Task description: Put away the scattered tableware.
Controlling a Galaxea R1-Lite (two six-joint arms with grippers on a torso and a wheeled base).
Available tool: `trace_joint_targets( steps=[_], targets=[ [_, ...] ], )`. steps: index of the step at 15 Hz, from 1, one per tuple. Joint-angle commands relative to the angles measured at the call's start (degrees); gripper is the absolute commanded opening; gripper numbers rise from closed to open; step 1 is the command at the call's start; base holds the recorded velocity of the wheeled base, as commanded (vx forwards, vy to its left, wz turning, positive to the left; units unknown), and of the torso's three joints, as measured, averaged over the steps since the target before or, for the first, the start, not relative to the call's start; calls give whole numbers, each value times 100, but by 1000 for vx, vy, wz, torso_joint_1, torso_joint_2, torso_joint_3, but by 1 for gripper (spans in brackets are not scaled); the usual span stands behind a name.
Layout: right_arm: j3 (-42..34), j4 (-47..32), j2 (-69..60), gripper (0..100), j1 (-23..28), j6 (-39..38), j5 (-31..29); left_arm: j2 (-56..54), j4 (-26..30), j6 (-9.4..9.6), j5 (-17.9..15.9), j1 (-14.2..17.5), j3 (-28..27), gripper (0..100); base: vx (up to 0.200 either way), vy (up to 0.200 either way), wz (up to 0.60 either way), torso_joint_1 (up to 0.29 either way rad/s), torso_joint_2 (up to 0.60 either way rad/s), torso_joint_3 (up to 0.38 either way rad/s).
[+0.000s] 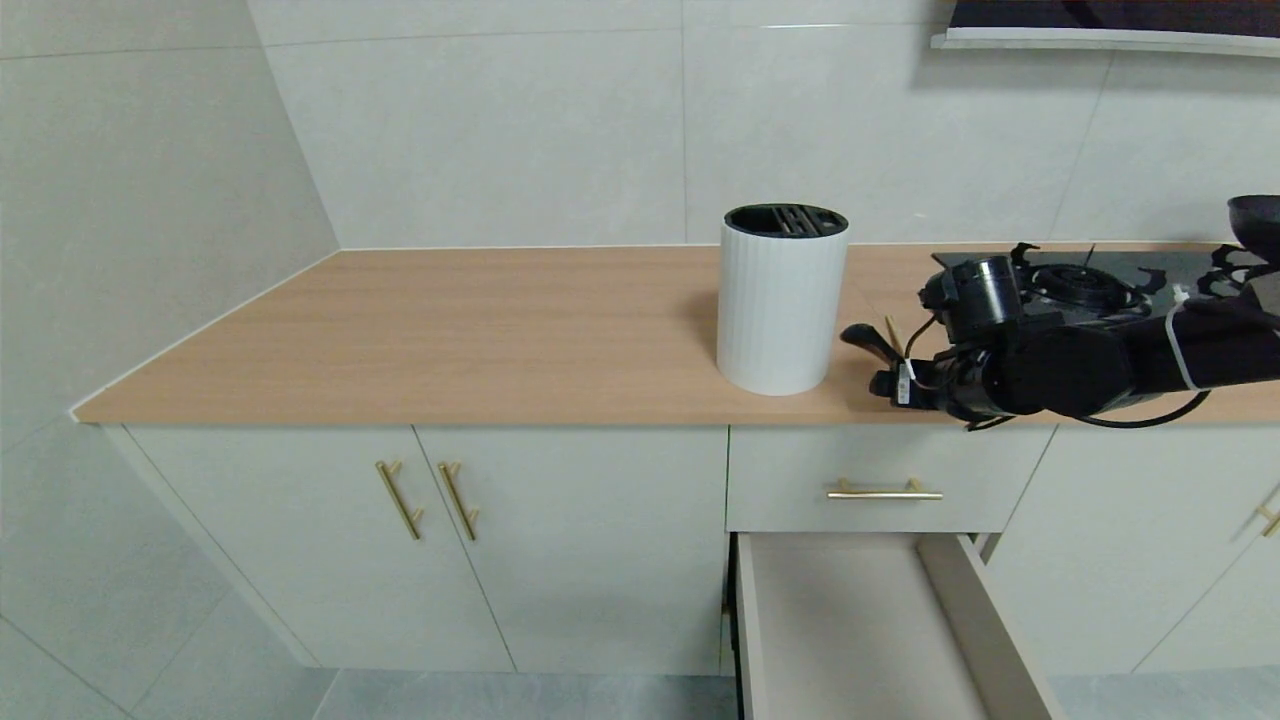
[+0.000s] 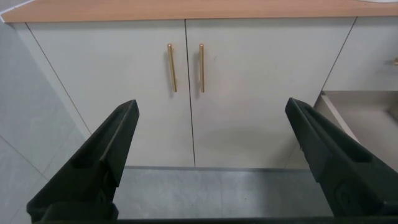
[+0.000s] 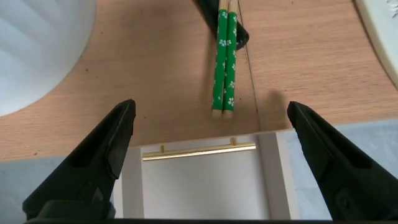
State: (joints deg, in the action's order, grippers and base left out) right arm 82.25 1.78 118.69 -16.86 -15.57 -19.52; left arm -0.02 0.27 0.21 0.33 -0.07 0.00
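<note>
A pair of green chopsticks (image 3: 225,68) with white flowers and bare wooden tips lies on the wooden counter (image 1: 500,330), their far end resting on a dark item (image 3: 242,34). In the head view the chopsticks (image 1: 893,335) lie just right of the white ribbed utensil holder (image 1: 782,300). My right gripper (image 3: 210,112) hangs open over the counter's front edge, at the chopsticks, with their near ends between its fingers; it also shows at the right gripper (image 1: 868,362). My left gripper (image 2: 211,109) is open and empty, low down, facing the cabinet doors (image 2: 186,93).
The lower drawer (image 1: 850,620) below the right arm is pulled out and bare inside; the upper drawer with a gold handle (image 1: 884,492) is closed. A gas stove (image 1: 1080,280) and a dark pan (image 1: 1255,220) sit at the right. A white plate rim (image 3: 379,31) lies beside the chopsticks.
</note>
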Motion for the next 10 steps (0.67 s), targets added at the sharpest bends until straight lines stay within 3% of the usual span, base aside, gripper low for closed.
trace_joint_targets(
  steps=[1, 10],
  targets=[
    [10, 7, 23, 0, -2, 1, 1, 2, 0, -3, 2, -1, 0, 100, 0, 0, 0, 0, 0, 0],
    [2, 7, -74, 0, 42, 1, 1, 2, 0, 6, 2, -1, 0, 100, 0, 0, 0, 0, 0, 0]
  ],
)
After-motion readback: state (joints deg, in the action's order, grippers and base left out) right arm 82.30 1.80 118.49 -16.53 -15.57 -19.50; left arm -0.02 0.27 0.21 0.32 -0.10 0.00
